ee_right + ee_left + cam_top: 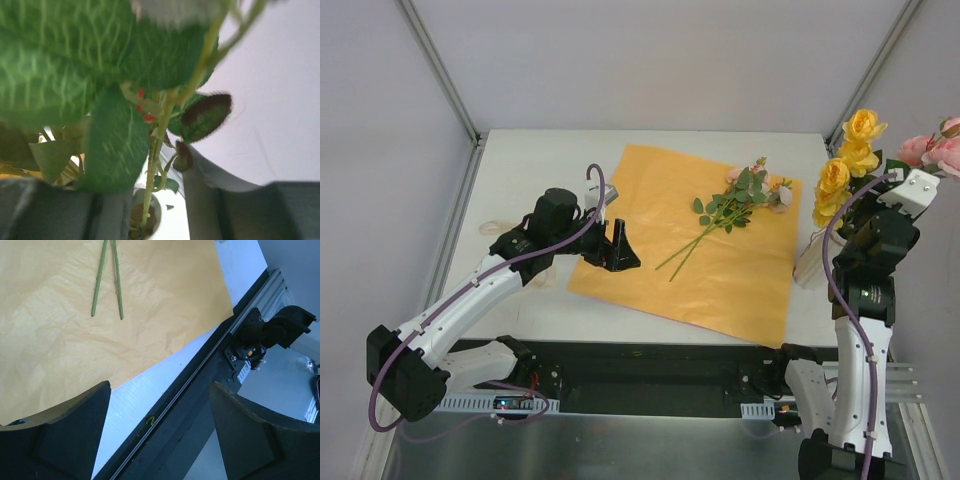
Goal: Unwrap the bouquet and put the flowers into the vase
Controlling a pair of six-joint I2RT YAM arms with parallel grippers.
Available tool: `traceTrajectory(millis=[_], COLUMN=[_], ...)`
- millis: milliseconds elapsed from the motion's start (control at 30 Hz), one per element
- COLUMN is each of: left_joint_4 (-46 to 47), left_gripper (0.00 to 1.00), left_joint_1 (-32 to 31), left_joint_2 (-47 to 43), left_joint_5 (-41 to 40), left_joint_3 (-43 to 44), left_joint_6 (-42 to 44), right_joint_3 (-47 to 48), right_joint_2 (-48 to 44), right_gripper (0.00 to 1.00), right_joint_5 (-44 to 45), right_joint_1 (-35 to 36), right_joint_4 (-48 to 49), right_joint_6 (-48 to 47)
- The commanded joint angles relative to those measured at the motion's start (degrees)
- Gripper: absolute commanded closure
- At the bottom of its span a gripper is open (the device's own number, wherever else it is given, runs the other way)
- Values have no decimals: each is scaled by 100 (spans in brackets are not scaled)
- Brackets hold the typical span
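Yel/pink roses (834, 178), small wht vase (811, 264)

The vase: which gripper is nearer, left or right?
Right. The right gripper hangs just above the vase, among the yellow flowers; the left gripper is across the orange sheet, over its opposite edge.

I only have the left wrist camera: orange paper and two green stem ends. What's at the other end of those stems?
Observer: Small pink flowers with green leaves, lying loose on the paper.
Operator: And the vase, is anything in it?
Observer: The white vase stands by the right edge of the table, beside the paper. Yellow roses and pink roses rise above it. The right wrist view shows a stem running down into its mouth, between the right fingers, which look parted.
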Motion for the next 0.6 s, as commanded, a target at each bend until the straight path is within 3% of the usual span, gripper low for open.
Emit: traceTrajectory(millis=[0,100,267,467,567], left_joint_4=[159,168,168,168,185], left_gripper=[21,21,21,20,20], left_joint_1=[53,53,53,53,53], left_joint_2=[-32,-32,39,56,109], left_joint_5=[179,179,258,285,285], left_joint_3=[65,38,65,56,65], left_joint_6=[53,45,1,-8,-17], right_joint_3=[859,1176,1676,2336,2451], right_joint_2=[101,58,57,102,-4], right_gripper=[50,23,0,3,3], right_joint_5=[317,423,161,46,-454], right_joint_1=[-44,-35,-35,-35,-35], right_joint_4=[-1406,-2259,-3518,-5171,-5857], right_joint_6=[724,1241,1709,2323,2702])
